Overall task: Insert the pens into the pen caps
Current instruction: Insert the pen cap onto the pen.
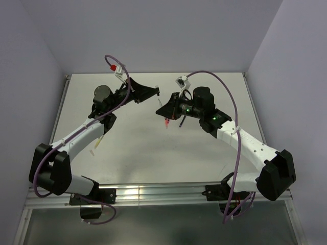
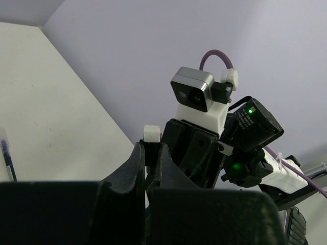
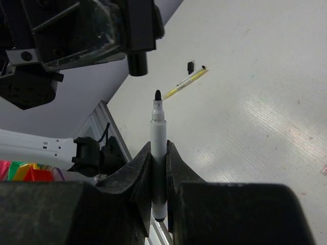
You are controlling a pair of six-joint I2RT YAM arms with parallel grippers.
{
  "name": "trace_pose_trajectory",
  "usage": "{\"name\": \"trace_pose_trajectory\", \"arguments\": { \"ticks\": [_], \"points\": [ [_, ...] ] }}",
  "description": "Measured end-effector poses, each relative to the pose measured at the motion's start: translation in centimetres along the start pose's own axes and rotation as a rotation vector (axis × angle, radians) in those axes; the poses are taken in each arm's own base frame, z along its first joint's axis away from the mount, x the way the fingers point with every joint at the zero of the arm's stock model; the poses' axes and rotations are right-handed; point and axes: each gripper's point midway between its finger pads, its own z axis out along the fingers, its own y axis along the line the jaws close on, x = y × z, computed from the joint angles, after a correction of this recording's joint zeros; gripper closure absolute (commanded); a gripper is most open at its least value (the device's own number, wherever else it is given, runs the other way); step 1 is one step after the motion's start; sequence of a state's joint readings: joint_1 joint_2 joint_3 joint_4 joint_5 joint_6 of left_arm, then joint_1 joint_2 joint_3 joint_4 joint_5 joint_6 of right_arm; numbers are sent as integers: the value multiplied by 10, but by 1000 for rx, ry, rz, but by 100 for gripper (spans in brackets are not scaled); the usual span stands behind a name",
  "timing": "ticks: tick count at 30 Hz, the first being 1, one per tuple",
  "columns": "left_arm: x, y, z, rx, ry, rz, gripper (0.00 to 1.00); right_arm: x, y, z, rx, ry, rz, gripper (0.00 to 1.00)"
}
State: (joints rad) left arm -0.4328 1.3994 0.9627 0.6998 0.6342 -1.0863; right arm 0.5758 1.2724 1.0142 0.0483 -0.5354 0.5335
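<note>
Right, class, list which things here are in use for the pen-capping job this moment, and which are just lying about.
In use:
- white-black pen, clamped in the right gripper
- black cap, clamped in the left gripper

Lying about on the table:
- yellow pen
- loose cap
- purple pen

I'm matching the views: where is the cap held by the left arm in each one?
Top external: cap just above centre, at the left end effector tip.
Left wrist: cap at centre, gripped.
Right wrist: cap upper left, above the pen tip.
Shared landmark: the left end effector.
</note>
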Motion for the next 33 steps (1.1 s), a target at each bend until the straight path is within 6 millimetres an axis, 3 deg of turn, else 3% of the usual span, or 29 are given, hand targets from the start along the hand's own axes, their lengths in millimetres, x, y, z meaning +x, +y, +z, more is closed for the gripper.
{"name": "trace_pose_trajectory", "arguments": {
  "ticks": [33],
  "points": [
    [10, 9, 5, 14, 36, -16, 100, -8, -1, -5, 13, -30, -10, 100]
  ]
}}
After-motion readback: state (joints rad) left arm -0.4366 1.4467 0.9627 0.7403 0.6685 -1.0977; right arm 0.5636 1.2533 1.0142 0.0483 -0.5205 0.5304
